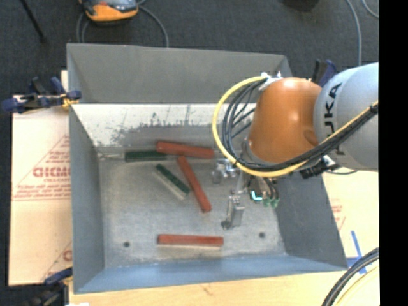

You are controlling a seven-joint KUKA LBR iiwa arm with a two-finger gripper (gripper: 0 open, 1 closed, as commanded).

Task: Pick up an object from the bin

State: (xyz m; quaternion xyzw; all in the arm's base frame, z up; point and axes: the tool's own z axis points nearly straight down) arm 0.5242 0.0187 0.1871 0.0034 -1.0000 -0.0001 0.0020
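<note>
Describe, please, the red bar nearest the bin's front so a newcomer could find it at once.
Look into the grey metal bin and find its front wall, lowest in the camera view. Just inside lies a long flat red bar, down-left of the robot's hand. Unlike the slanted red bar and the red bar by the back wall, it lies alone, touching nothing.

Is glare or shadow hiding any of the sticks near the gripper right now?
Camera view: no. The bin's back wall is brightly lit, but the floor is evenly lit, and the red stick beside the gripper reads clearly. Camera view: the orange cover blocks the bin's right rear corner, and the right wall lies in shade.
</note>
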